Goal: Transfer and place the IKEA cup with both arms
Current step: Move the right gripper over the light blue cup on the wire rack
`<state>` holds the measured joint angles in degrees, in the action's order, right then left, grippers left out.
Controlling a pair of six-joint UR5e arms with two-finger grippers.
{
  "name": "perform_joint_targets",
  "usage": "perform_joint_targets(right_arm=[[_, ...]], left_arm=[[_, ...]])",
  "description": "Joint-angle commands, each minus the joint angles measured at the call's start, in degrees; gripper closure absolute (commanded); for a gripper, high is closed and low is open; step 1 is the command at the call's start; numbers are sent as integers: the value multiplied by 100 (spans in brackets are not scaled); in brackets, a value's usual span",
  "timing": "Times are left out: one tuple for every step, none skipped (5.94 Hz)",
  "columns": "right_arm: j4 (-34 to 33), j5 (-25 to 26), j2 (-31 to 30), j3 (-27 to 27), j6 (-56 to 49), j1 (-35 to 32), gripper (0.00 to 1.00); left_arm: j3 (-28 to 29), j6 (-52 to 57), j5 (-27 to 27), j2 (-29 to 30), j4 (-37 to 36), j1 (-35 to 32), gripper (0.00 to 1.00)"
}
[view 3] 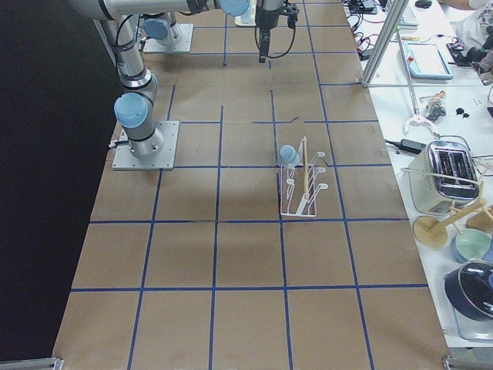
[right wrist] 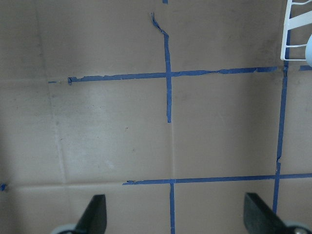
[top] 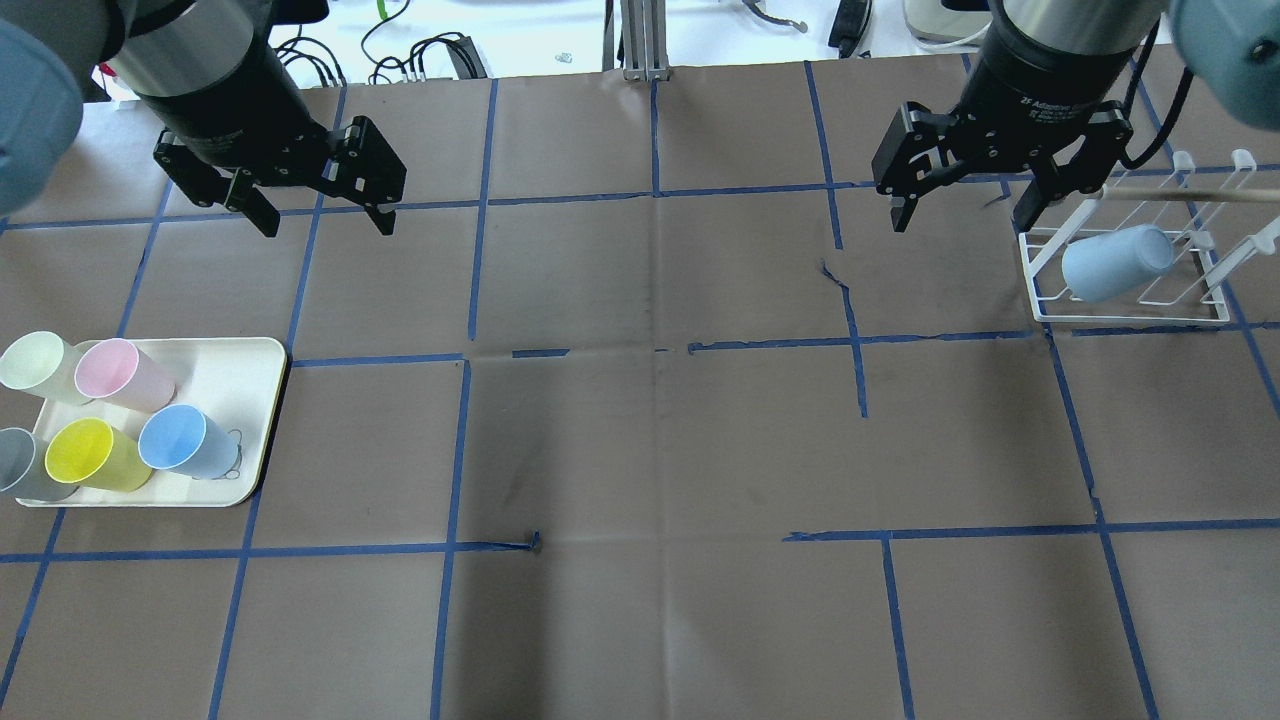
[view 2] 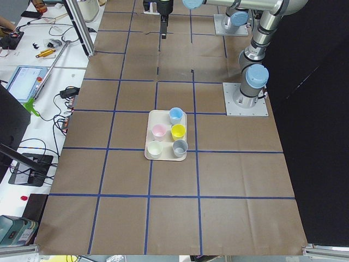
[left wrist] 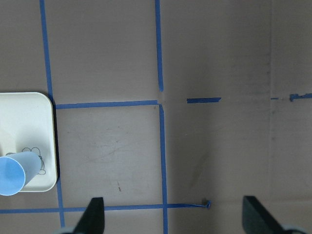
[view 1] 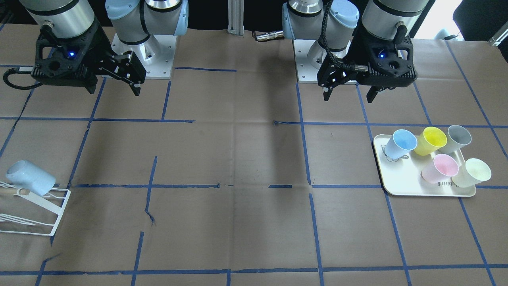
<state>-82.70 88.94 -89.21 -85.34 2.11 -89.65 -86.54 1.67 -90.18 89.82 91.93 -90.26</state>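
Note:
One pale blue IKEA cup [top: 185, 442] stands upright on the cream tray [top: 240, 365], at the corner nearest the table's middle; it also shows in the left wrist view [left wrist: 14, 173]. A second near-identical blue cup [top: 1115, 263] lies tilted on the white wire rack [top: 1135, 318], also seen from the front [view 1: 29, 177]. My left gripper [top: 325, 215] is open and empty, high above the table behind the tray. My right gripper [top: 960, 215] is open and empty, just left of the rack and apart from the cup.
The tray also holds a pink cup [top: 120, 372], a yellow cup [top: 90, 455], a pale green cup [top: 35, 365] and a grey cup [top: 20, 465]. Brown paper with blue tape lines covers the table between the tray and the rack.

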Motion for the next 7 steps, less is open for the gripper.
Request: perform_joint_targets(right_arm=[[0,-8,1,0,0,0,0],[0,1,1,0,0,0,0],[26,-8,1,0,0,9,0],[-26,-8,1,17,-26,61,0],[-79,18,9,87,-52,183,0],[-79,-34,27,114,-662,759,0],[-314,-52,105,123,-1903,1574,0]], left_arm=[[-12,9,0,0,-9,0,2],[-20,9,0,-9,-17,0,2],[-29,9,0,-9,-18,0,2],[-47,18,0,-17,-26,0,2],[-56,18,0,-18,-35,0,2],[-64,18,0,-18,-35,0,2],[-64,18,0,-18,-35,0,2]])
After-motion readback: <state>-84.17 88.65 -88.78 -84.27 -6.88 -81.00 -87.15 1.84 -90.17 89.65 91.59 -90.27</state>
